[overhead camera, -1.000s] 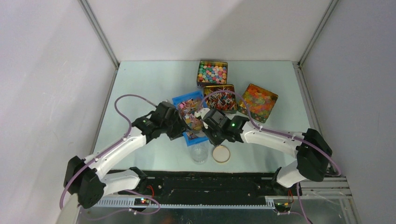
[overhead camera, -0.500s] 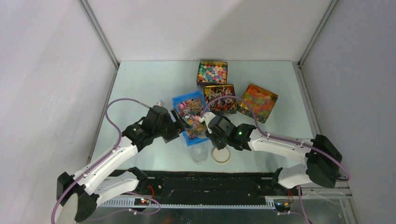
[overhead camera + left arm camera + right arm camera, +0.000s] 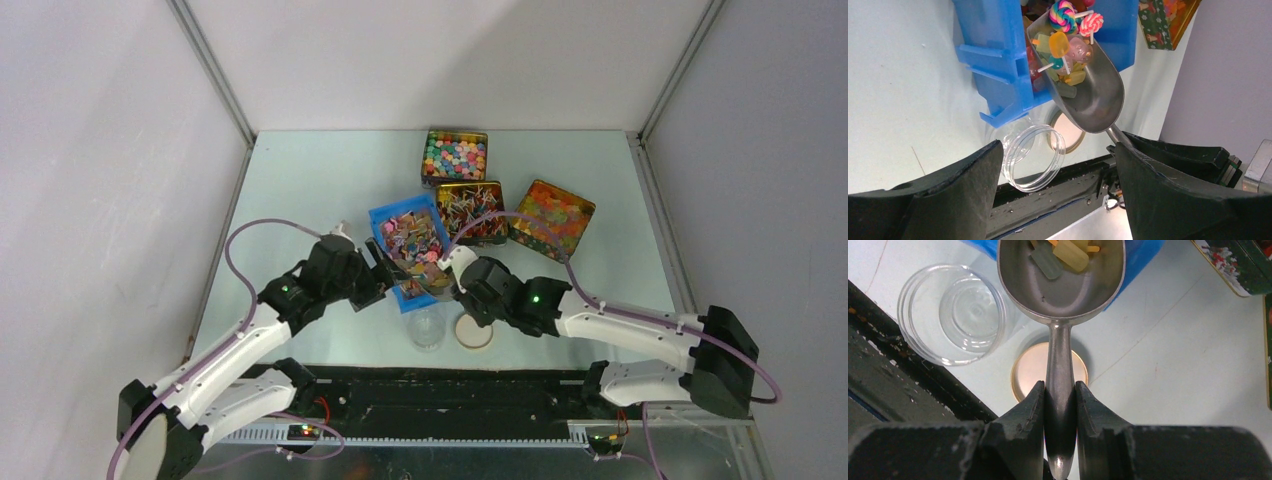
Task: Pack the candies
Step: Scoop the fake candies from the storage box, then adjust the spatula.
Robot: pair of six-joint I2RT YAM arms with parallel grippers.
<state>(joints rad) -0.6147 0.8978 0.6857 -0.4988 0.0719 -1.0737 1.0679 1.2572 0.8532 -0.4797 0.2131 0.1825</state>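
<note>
No readable text, label, brand, number or sign is being shown in any of the views. Only a printed red-and-white pattern is being displayed on the side of the green tin (image 3: 1233,267), and no letters are being made out in it.

Cannot see the tip of the scoop (image 3: 1060,290) or all its candies (image 3: 1071,250), cropped at top; nor all the gold lid (image 3: 1028,372), beneath the scoop.
</note>
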